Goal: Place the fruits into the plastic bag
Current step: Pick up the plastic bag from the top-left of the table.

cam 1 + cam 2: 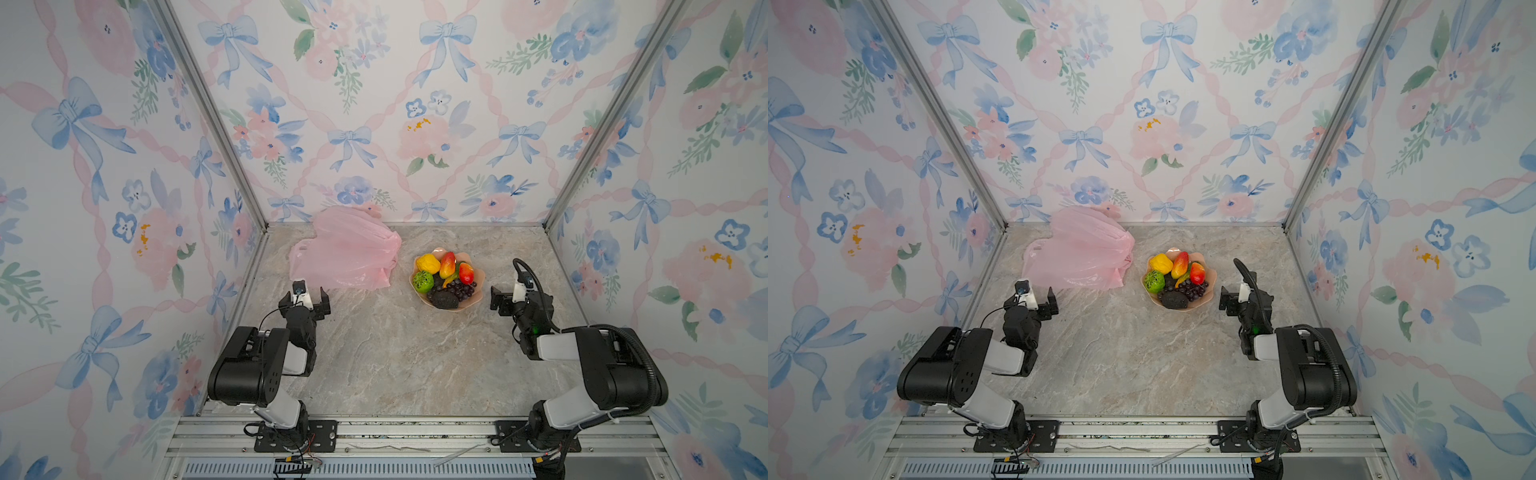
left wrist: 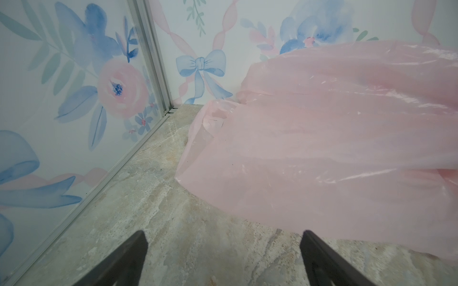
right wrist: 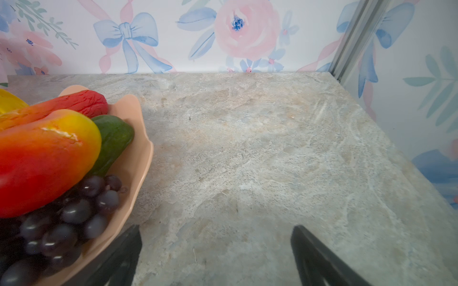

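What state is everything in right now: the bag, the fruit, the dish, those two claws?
plastic bag: lying crumpled on the table, not held.
dish: upright, full.
fruits: heaped in the dish.
left gripper: open, empty, near the bag.
right gripper: open, empty, beside the dish.

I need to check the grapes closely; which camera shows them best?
The right wrist view: the grapes are large and sharp, partly cropped, in the dish. Both top views show the bunch small. The left wrist view shows none, only the plastic bag.
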